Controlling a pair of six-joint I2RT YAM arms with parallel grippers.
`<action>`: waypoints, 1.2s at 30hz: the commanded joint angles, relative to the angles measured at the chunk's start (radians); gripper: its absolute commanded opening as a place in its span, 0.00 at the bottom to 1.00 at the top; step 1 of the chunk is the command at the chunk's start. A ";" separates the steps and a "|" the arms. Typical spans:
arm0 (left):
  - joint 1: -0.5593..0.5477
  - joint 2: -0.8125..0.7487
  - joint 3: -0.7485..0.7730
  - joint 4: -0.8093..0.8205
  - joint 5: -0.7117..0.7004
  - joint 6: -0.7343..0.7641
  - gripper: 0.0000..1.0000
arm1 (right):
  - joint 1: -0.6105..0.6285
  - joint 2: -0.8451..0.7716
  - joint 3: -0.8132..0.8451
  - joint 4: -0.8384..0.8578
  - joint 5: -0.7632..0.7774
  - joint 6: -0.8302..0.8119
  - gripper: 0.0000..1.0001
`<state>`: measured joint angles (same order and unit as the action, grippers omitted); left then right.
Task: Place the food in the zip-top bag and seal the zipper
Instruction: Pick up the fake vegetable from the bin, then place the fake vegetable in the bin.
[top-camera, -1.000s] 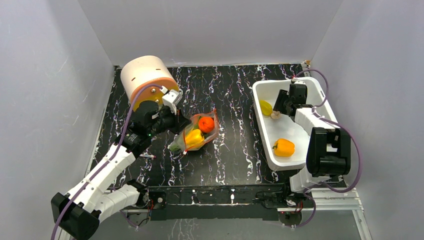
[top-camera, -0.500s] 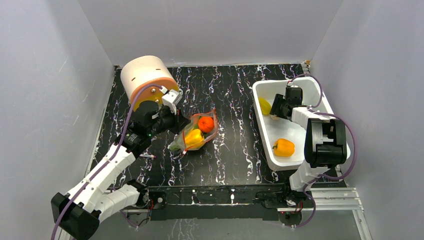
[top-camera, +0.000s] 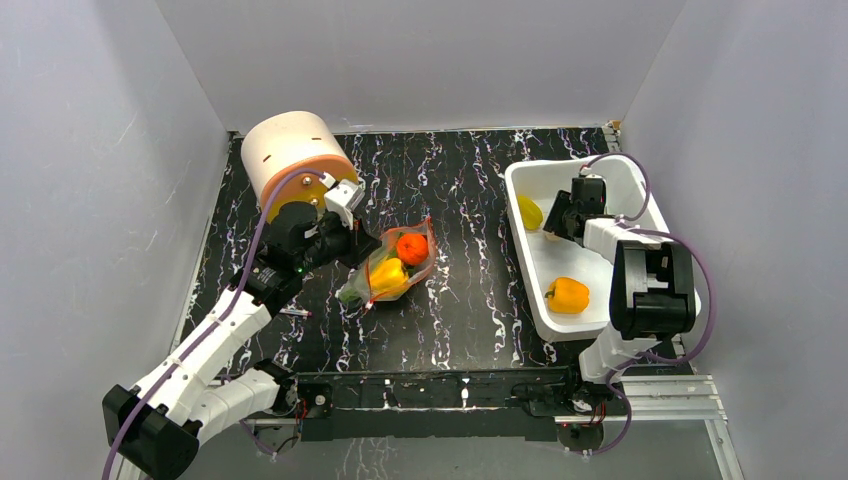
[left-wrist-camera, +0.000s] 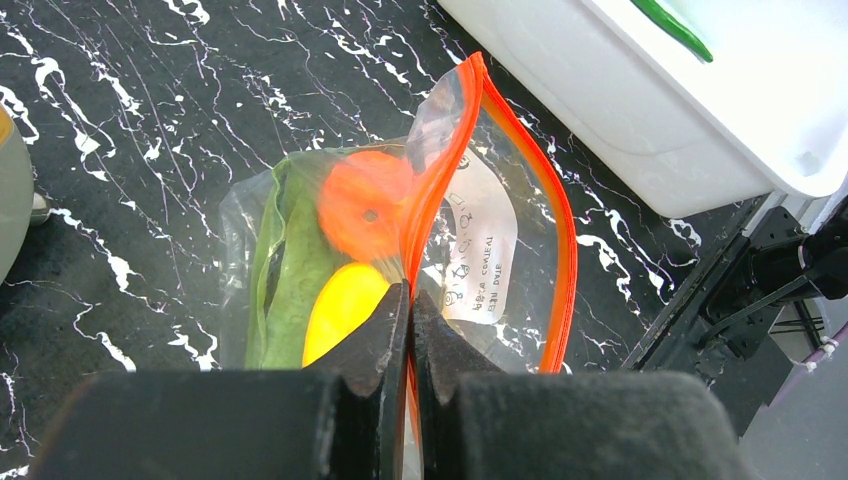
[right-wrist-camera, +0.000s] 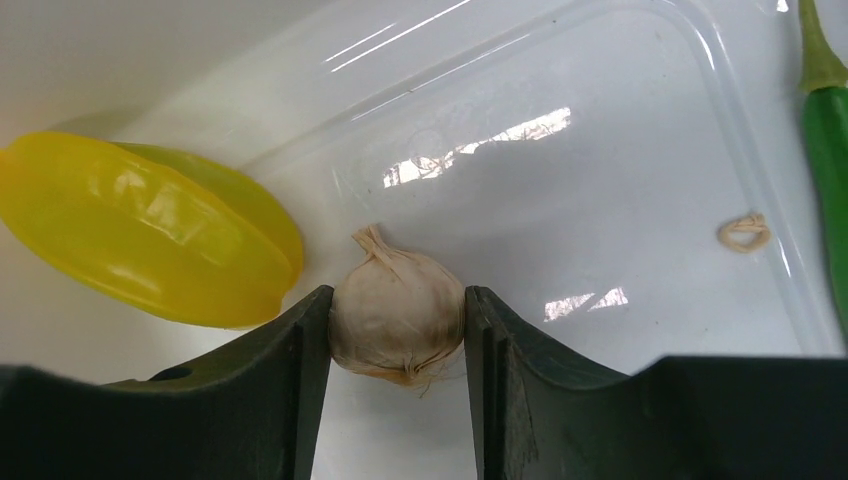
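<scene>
**Left clamped on bag lip, right pinching garlic in tub**

Left gripper: black fingers closed flat together, with the zipper pinched between them. The strip is thin, glossy red-orange. From the fingers it rises to a pointed peak aimed at the white tub. The second lip bows out to one side, so the mouth gapes as a loop.

The zip-top bag is clear crinkly film with a white printed label. It lies on the black white-veined table, left of centre. In the top view its long axis runs diagonally, near-left to far-right.

Inside the bag: a round orange-red tomato, a smooth yellow pepper and a long green pod along the far wall.

Right gripper: its fingers press both sides of a papery off-white garlic bulb, tip up, on the glossy tub floor. A ribbed, waxy yellow fruit sits just beside the bulb. A green chili lies at the frame edge. A second yellow pepper sits at the tub's near end.
</scene>
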<state>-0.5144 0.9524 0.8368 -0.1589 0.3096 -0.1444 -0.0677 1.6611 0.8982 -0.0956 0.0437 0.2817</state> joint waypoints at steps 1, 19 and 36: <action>-0.002 -0.016 -0.008 0.020 0.008 0.012 0.00 | -0.004 -0.084 -0.002 0.010 0.054 0.043 0.41; -0.002 -0.004 -0.024 0.044 0.003 -0.011 0.00 | 0.044 -0.335 0.104 -0.151 0.010 0.064 0.40; -0.001 0.075 0.055 0.101 -0.063 -0.123 0.00 | 0.342 -0.547 0.139 -0.203 -0.075 0.116 0.40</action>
<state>-0.5144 1.0077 0.8295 -0.0826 0.2764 -0.2398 0.2073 1.1679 0.9932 -0.3408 0.0093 0.3618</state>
